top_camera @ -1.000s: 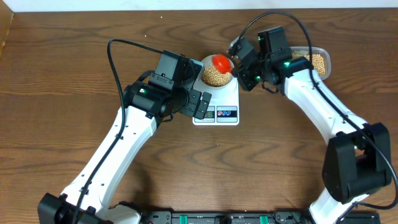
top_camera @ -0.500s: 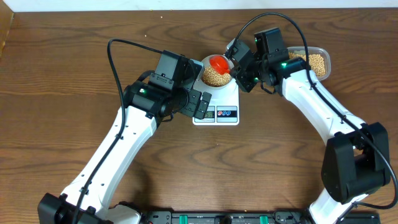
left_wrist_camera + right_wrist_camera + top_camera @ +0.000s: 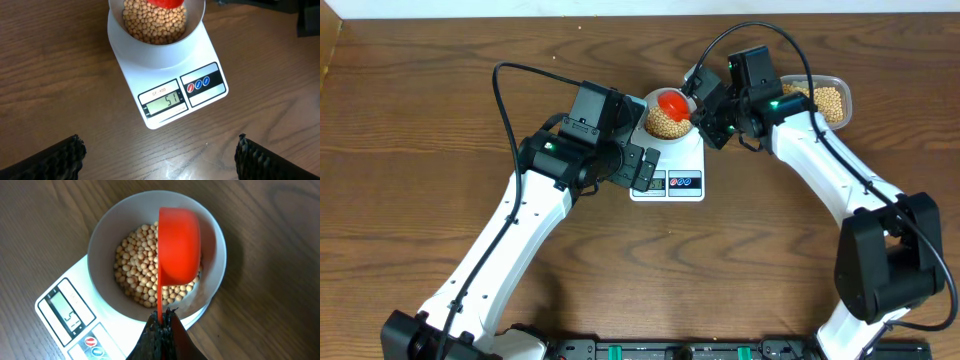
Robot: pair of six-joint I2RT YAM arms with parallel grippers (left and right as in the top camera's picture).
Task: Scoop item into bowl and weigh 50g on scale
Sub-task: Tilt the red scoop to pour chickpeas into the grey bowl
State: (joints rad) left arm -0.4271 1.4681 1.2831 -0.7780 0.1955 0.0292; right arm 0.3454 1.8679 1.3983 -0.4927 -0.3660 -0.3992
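1. The scale (image 3: 686,156) lies flat on the wooden table (image 3: 420,150), between the two arms. Its display (image 3: 164,101) reads 51 in the left wrist view.
2. The bowl (image 3: 645,113) sits on the rear part of the scale, clear of the display and buttons.
3. The beans (image 3: 663,123) fill the lower part of the bowl (image 3: 107,235). More beans lie in a clear tub (image 3: 828,98) at the far right, partly hidden behind the right arm.
4. The right gripper (image 3: 160,322) is clamped on the thin handle of a red scoop (image 3: 179,245), fingers pressed together.
5. The scoop is over the bowl, turned so that its outer shell faces the wrist camera. Whether it touches the beans (image 3: 135,265) cannot be told.
6. The left gripper (image 3: 159,141) stands wide apart and empty, near the front of the scale (image 3: 200,55) and touching nothing.
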